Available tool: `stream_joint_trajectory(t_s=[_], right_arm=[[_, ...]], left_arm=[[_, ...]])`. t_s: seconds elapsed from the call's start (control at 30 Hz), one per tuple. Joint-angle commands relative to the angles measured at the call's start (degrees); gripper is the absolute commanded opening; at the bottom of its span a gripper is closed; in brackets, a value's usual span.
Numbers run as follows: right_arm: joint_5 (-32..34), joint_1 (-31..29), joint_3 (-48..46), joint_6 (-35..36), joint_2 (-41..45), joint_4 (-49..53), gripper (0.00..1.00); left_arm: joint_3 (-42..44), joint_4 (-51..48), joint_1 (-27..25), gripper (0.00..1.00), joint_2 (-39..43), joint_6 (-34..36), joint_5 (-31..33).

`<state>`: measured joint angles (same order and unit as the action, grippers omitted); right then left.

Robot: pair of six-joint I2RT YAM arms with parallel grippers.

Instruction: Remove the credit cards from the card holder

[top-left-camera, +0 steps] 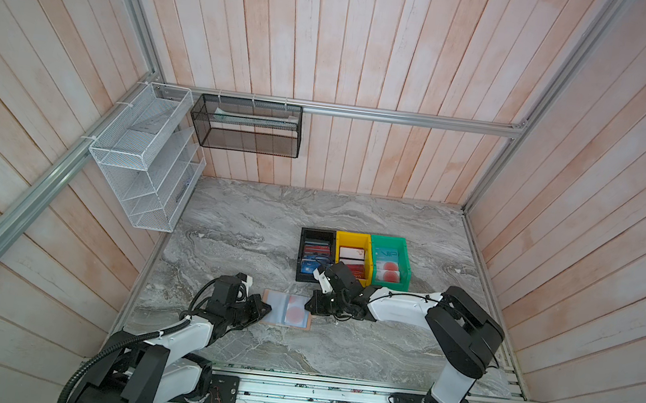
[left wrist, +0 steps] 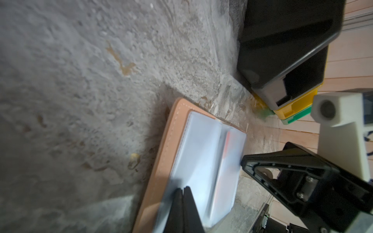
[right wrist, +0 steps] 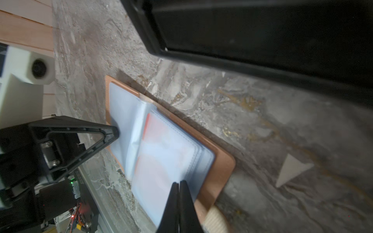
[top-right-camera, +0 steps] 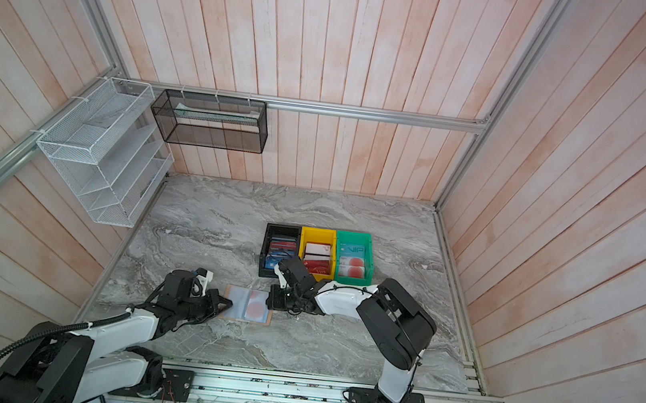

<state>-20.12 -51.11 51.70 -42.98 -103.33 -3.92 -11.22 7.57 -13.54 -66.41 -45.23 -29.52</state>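
The card holder [top-left-camera: 286, 309] [top-right-camera: 249, 305] lies open on the marble table, tan cover down and clear bluish sleeves up. A pale credit card with a red circle [top-left-camera: 296, 314] [right wrist: 157, 141] sits inside its right-hand sleeve. My left gripper [top-left-camera: 267, 308] [left wrist: 183, 188] is shut, its tips resting on the holder's left sleeve page [left wrist: 201, 161]. My right gripper [top-left-camera: 307, 305] [right wrist: 178, 183] is shut too, its tips on the right-hand sleeves near the cover's edge. Neither holds a card.
Just behind the holder stand a black bin [top-left-camera: 317, 231], a yellow bin [top-left-camera: 352, 235] and a green bin [top-left-camera: 388, 238], each with cards in it. A white wire rack [top-left-camera: 142, 155] and a black mesh basket [top-left-camera: 246, 126] hang on the walls.
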Motion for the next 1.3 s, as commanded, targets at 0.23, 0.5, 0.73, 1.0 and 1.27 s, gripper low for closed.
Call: stream_joint_trajectory(t_s=[0.23,0.5,0.73,1.0,1.27], right_arm=[[2.20,-0.98,2.54,1.76,-2.97,3.13,0.00],[0.88,-1.52,4.30,2.37,-4.07,3.27,0.00],[1.31,-2.24,5.77,3.26,-3.90,4.79,0.00],[1.49,-2.23,5.86,3.34,-5.02,5.53,0.00],[1.03,-2.37,6.99,3.25,-6.18,5.69,0.00]], left_arm=[[1.74,-0.81,-0.08,0.00,-0.94,1.29,1.92],[2.05,-0.35,-0.08,0.00,-1.44,1.38,1.83],[1.31,-1.78,-0.08,0.00,-0.88,1.37,1.04],[-6.79,-13.53,-0.15,0.02,15.28,1.12,-4.97],[-3.88,-0.79,-1.88,0.04,14.41,-6.44,-11.88]])
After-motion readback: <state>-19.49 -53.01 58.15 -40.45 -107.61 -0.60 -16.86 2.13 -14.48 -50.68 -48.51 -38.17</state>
